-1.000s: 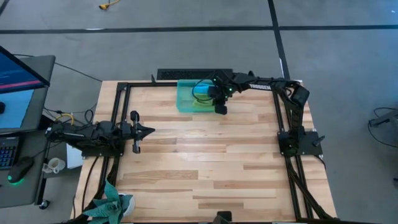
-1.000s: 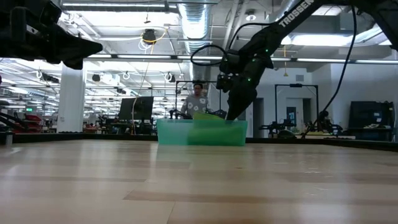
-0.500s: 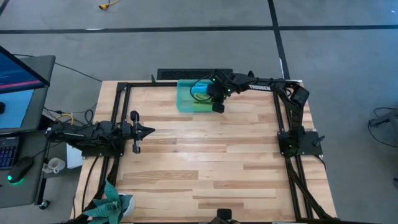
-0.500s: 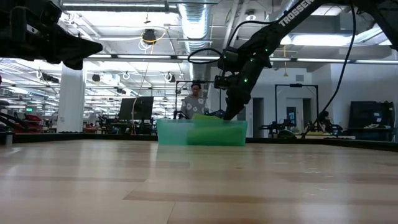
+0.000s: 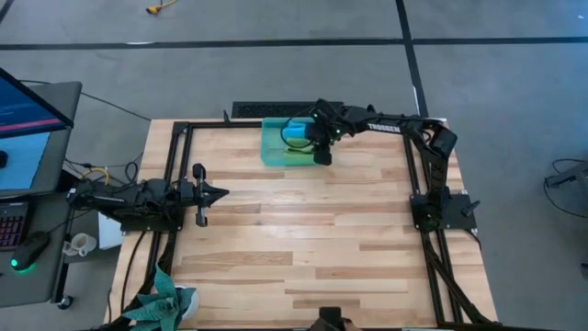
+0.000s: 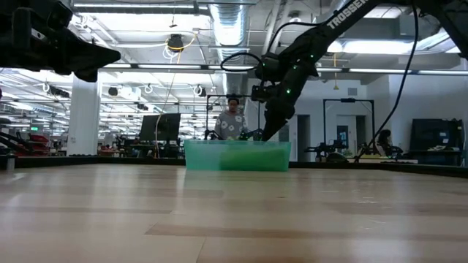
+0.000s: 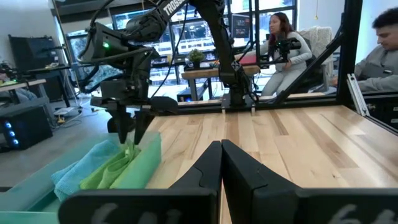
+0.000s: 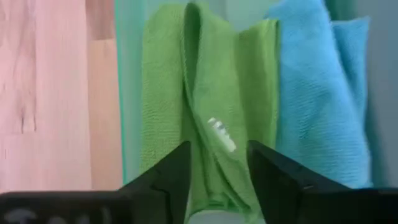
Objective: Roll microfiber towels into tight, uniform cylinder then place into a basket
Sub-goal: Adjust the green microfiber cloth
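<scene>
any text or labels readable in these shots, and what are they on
"TROSSEN" in white letters on the right arm, seen from the low camera; the letters are cut off at the picture's top.
White lettering on the same arm from above: too small to read.
A white tag on the green towel: blurred, unreadable.
The monitor beside the table: nothing legible.

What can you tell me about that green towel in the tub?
The lime green towel is soft, nubbly microfiber, loosely rolled with lengthwise folds and a small white tag. It lies inside the translucent teal basket, against the wall nearer the table's middle, touching the blue towel beside it. The right end effector hovers open just over it.
</scene>
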